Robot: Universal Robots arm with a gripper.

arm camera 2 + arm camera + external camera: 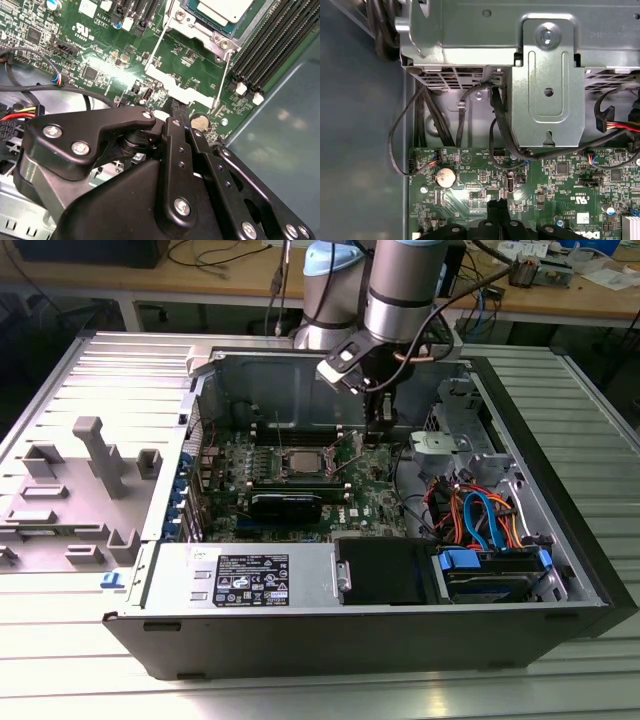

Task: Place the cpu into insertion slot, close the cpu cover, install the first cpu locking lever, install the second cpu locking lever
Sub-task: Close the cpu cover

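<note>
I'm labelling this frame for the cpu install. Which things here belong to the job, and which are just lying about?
Job in hand:
- cpu
- cpu cover framing it
- wire locking lever
- gripper, low over the board

Just lying about:
- memory slots
- coin battery
- power supply
- drive cables
- grey fixture outside the case

Robotics lab or electronics workshop, opened PC tower (350, 635) on ribbed metal desk (590, 420), robot arm (405, 285) above it, wooden desk (220, 286) with loose cables (215, 252) behind it, grey fixture blocks (95, 455) beside it.
</note>
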